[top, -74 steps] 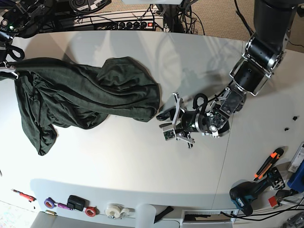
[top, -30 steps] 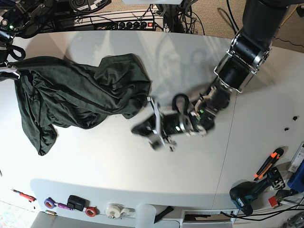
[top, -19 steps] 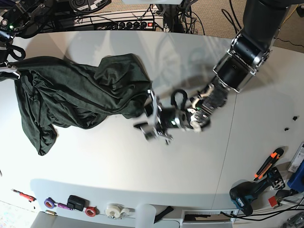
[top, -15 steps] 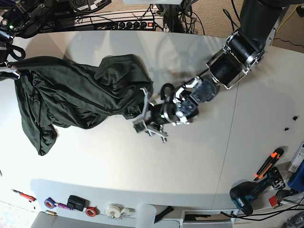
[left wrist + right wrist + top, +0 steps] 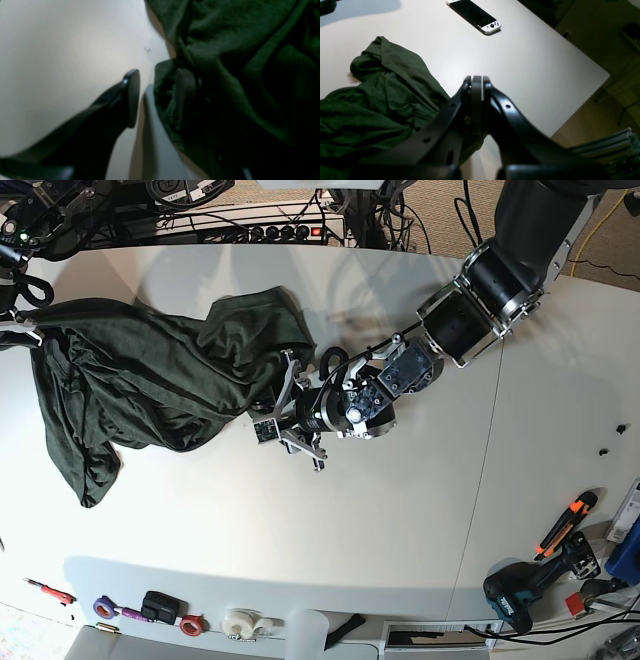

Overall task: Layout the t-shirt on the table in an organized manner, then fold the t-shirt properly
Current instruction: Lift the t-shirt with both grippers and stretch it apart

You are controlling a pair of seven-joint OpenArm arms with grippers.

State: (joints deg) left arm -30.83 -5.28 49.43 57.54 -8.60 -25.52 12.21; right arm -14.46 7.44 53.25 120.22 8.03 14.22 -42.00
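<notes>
left pincer (image 5: 155, 97) is spread wide around the t-shirt (image 5: 170, 385) hem on the table (image 5: 400, 560); right pincer (image 5: 477, 86) is clamped on the shirt's edge.

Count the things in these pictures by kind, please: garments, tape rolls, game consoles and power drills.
Green t-shirt: 1
Tape rolls: 3
Handheld game console: 1
Power drill: 1
Total: 6

No text or label can be read anywhere.
</notes>
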